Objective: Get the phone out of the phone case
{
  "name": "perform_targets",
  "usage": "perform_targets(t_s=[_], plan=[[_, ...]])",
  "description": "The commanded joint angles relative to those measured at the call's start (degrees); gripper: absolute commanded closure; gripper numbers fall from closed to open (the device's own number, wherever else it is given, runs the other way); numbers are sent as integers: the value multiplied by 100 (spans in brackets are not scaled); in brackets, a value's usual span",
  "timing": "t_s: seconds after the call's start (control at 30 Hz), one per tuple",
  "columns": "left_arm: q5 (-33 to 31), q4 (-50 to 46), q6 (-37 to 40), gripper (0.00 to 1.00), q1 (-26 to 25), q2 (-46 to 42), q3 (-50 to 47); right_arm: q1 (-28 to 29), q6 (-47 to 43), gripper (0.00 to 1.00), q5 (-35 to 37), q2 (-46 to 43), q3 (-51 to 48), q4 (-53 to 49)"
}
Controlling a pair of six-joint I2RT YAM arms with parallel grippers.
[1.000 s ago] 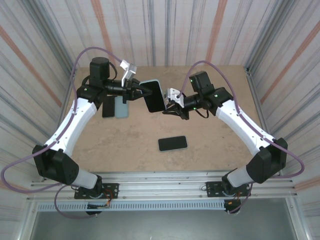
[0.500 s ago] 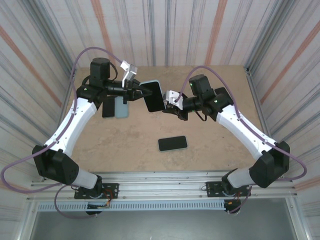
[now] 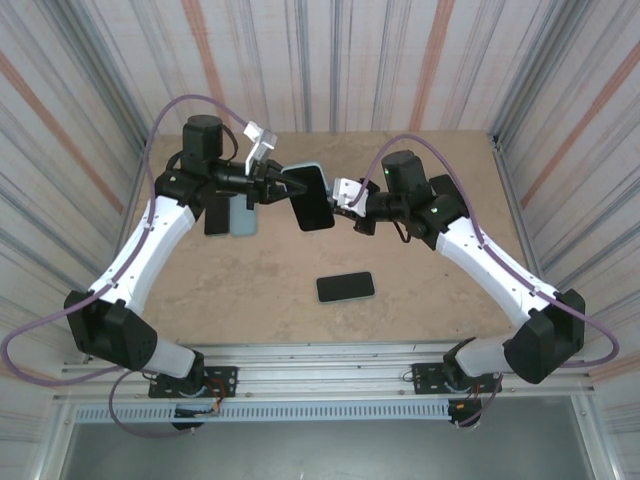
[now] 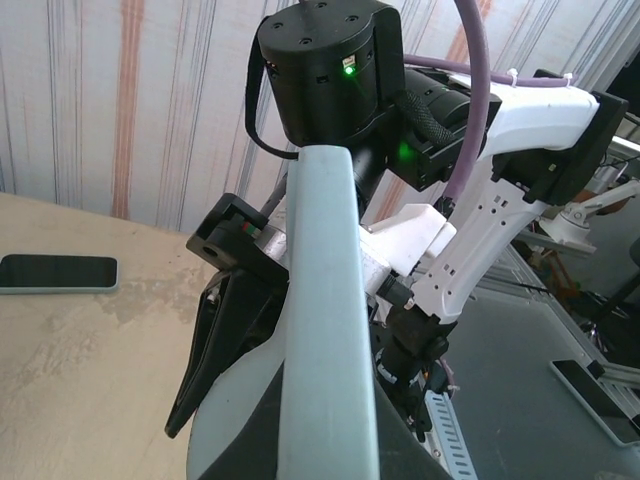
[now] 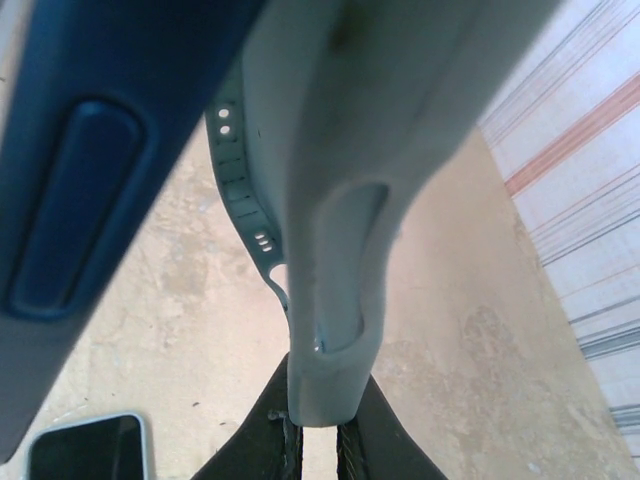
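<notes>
Top external view: above the table (image 3: 420, 300), the phone (image 3: 312, 202) in its pale case (image 3: 306, 168) hangs tilted between both claws, the left claw (image 3: 282, 184) clenched on its left end and the right claw (image 3: 336, 195) pinching the case's right rim.

Counter (image 3: 250, 300) lies open at seven o'clock. The raised cased phone (image 3: 311, 197) blocks the centre, a loose phone (image 3: 345, 287) six, two handsets (image 3: 242, 215) nine.
</notes>
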Motion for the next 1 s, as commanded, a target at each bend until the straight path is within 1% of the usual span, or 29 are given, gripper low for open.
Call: perform_targets(t_s=[0.0,0.1,0.17,0.33,0.57,0.7,0.8,0.9,0.97], plan=[[249,-152,-400,100,-129,-39,-17,-74,215,86,-352,-247,34,821],[41,20,-510,100,-87,-47,-15,-137,423,77,-630,-331,-130,837],[-12,224,-684,100,-69,-39,-39,-183,649,73,-865,-403,-247,930],[-4,326,-818,100,-57,5,-25,-296,1293,70,-1376,-456,-466,1373],[-32,560,-967,100,-63,-38,-154,-318,1733,69,-1762,-350,-537,1714],[-457,708,-1232,100,-57,-54,-174,-394,2171,69,-2028,-285,-553,1900],[-916,1222,-1905,100,-57,-74,-245,-512,2890,68,-2290,-224,-668,2254],[-1309,1847,-3011,100,-57,-48,-308,-596,3909,66,-2389,-177,-906,2938],[-1554,2089,-3710,100,-57,-21,-314,-633,4655,63,-2525,-116,-1007,3302]])
